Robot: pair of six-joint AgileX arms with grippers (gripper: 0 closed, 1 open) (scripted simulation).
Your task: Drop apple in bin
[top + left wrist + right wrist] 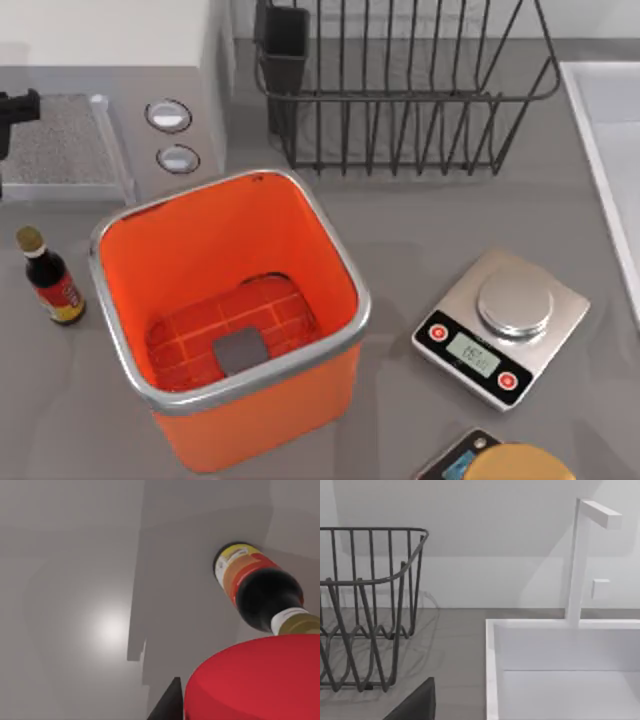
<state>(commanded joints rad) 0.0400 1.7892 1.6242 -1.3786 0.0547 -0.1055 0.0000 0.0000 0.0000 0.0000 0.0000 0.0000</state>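
Left wrist view: apple [255, 680] is held in my left gripper, smooth, firm, apt to roll, best pinched across its middle; jaws closed on it.

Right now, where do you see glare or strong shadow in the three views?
Left wrist view: a bright glare spot on the grey surface, beside the held apple in view. Top view: the bin shades its own floor. Right wrist view: the rack casts thin shadows.

My left gripper's finger [167, 702] is a flat, matte black wedge with straight edges; my right gripper's finger [417, 704] is equally plain, angular, dark charcoal.
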